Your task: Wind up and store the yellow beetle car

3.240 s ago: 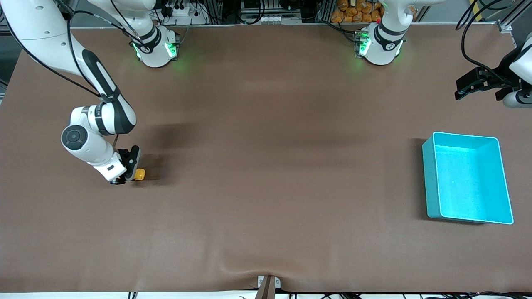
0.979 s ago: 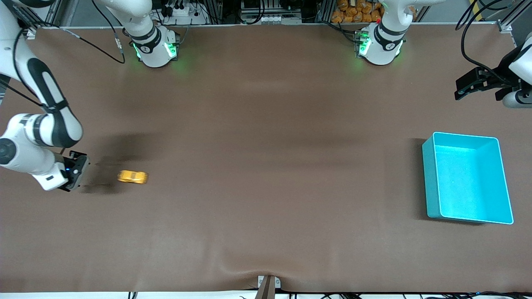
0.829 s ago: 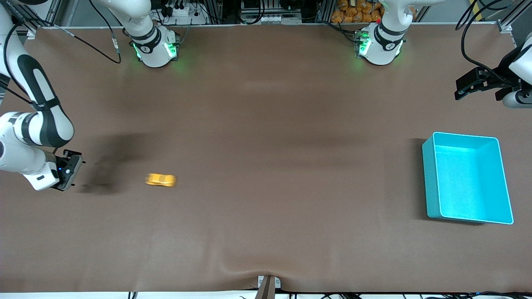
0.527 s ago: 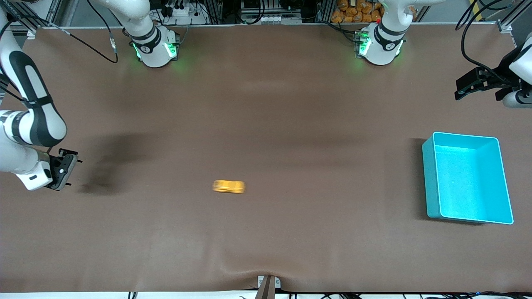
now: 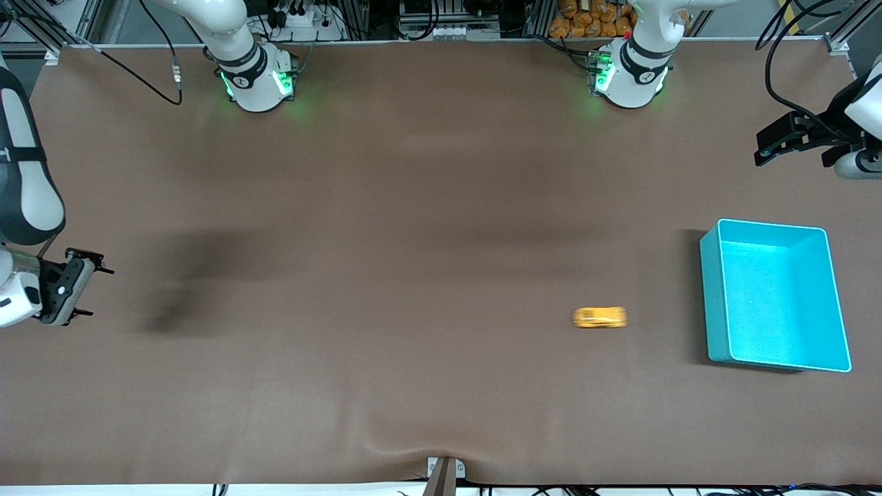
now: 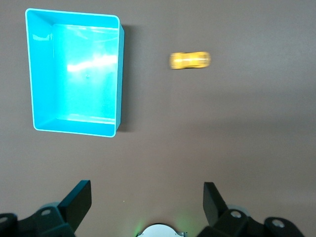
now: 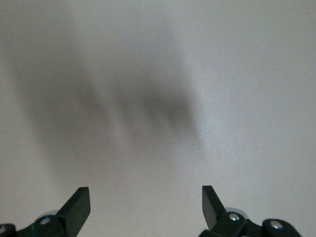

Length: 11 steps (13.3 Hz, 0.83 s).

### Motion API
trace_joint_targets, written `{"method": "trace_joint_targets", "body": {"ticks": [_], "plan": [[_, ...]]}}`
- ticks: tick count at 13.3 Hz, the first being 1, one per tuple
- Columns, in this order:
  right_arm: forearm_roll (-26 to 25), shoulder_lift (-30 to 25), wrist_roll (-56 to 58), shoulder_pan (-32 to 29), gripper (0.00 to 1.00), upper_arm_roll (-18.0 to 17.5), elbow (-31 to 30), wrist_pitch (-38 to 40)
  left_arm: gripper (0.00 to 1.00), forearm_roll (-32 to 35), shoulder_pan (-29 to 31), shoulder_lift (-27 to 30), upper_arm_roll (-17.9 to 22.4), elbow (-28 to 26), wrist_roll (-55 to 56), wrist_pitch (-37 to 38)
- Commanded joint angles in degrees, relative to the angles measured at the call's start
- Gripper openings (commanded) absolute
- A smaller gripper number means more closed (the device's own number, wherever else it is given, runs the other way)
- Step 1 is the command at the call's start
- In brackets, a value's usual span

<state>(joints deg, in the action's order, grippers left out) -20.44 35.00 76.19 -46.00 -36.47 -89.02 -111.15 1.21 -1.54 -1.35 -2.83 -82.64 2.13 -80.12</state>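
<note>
Two grippers are showing in the views, and neither is holding or touching anything. Right gripper (image 5: 76,286) is hanging over bare table at the right arm's end, its fingers (image 7: 79,205) spread wide apart with only the brown surface and a soft shadow showing between them in the right wrist view. Left gripper (image 5: 775,141) is waiting over the table edge at the left arm's end, fingers (image 6: 81,200) likewise spread wide, nothing lying between them. Yellow beetle car (image 5: 600,317) is sitting on the brown table (image 5: 427,241) on its own, appearing blurred in both the front view and the left wrist view (image 6: 190,60). It is lying near the turquoise bin (image 5: 712,296) but apart from it, on the side toward the right arm's end, level with the bin's nearer half. Turquoise bin is standing open-topped toward the left arm's end of the table, its interior showing nothing but bright reflections.
</note>
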Motion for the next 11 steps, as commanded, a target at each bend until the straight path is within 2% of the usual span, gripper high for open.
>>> {"method": "trace_joint_targets", "body": {"ticks": [1, 4, 7, 11], "plan": [[0.75, 0.77, -3.76, -1.11, 1.0, -4.48, 5.43, 7.85, 1.0, -0.77, 0.22, 0.47, 0.02, -0.24, -0.54, -0.3], [0.58, 0.24, -7.89, -1.2, 1.0, -9.05, 13.24, 16.9, 1.0, -0.77, 0.31, 0.47, 0.02, -0.24, -0.54, -0.39], [0.49, -1.68, -20.86, -1.73, 1.0, -15.63, 20.1, 24.11, 1.0, -0.69, 0.39, 0.38, 0.02, -0.33, -0.72, -0.47], [0.4, -4.67, -40.81, -2.08, 1.0, -20.48, 21.52, 26.69, 1.0, 0.1, 0.48, -2.16, 1.16, -0.24, -0.63, -2.22]]}}
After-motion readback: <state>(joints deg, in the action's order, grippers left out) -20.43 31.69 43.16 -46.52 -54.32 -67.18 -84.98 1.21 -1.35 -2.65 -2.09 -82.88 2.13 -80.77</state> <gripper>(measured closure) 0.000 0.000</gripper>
